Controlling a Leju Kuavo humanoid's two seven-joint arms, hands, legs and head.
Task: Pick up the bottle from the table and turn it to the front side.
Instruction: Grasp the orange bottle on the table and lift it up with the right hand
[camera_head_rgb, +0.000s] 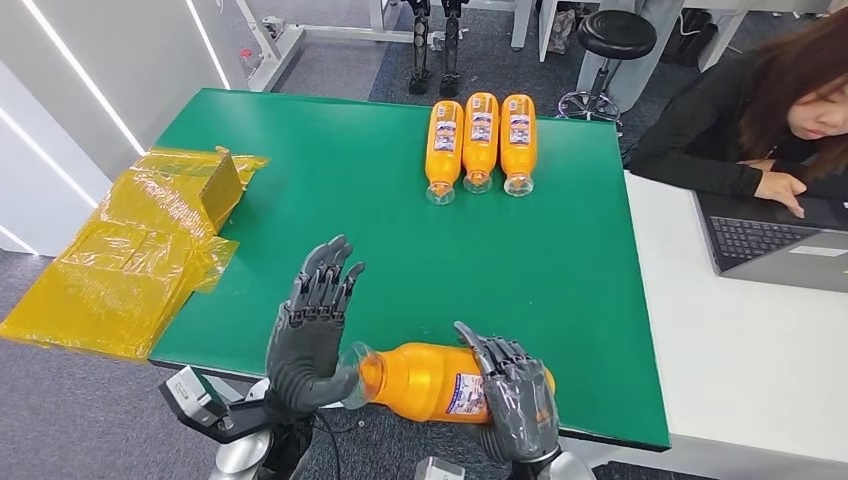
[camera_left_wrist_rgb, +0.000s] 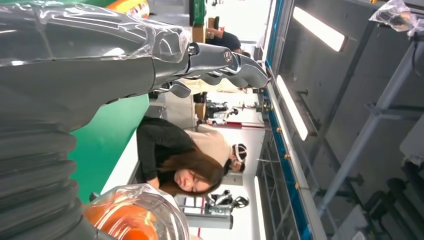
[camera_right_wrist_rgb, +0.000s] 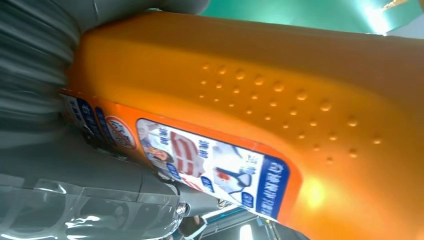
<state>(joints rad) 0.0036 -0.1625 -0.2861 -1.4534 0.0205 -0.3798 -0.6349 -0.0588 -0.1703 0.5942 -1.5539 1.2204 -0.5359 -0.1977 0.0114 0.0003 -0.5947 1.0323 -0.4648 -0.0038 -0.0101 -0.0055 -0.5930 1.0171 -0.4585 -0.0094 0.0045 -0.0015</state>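
Observation:
An orange bottle (camera_head_rgb: 425, 380) with a clear cap is held sideways in the air above the front edge of the green table (camera_head_rgb: 400, 240), cap toward my left. My right hand (camera_head_rgb: 515, 400) wraps over its labelled body and holds it. In the right wrist view the bottle (camera_right_wrist_rgb: 280, 95) sits close up with its blue and white label against my right hand (camera_right_wrist_rgb: 75, 195). My left hand (camera_head_rgb: 312, 330) stands upright beside the cap with its fingers stretched out, its palm by the cap. The left wrist view has the left hand (camera_left_wrist_rgb: 100, 65) and the clear cap (camera_left_wrist_rgb: 135, 215).
Three more orange bottles (camera_head_rgb: 480, 140) lie side by side at the table's far edge. Yellow plastic wrapping and a box (camera_head_rgb: 140, 250) hang off the left side. A person (camera_head_rgb: 770, 120) sits at a white desk on the right with a laptop (camera_head_rgb: 770, 245).

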